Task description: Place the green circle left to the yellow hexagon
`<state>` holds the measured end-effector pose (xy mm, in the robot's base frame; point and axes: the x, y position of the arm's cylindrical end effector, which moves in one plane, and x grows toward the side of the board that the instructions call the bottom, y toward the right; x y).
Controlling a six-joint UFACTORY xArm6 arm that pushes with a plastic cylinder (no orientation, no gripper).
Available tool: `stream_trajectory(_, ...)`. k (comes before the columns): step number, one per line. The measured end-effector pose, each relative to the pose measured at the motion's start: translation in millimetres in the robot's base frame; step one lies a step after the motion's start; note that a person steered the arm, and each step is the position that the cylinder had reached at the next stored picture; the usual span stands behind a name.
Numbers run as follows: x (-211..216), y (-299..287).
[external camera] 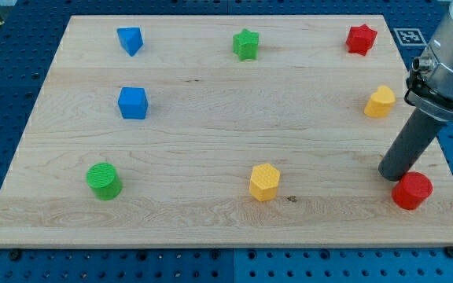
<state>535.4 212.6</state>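
Observation:
The green circle sits on the wooden board at the view's lower left. The yellow hexagon sits at the view's bottom centre, far to the right of the green circle. My tip rests on the board at the view's lower right, just above and left of a red circle. It is far to the right of both the hexagon and the green circle.
A blue cube and a blue block sit at the view's left. A green star sits at top centre. A red star and a yellow block sit at the right.

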Motion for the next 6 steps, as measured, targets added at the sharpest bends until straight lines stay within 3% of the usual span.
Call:
stream_trajectory(1,0.0,-0.2)
stream_trajectory(2,-30.1,-32.9)
stream_trajectory(4,-37.3,-177.3)
stream_trajectory(6,-36.0,-366.1)
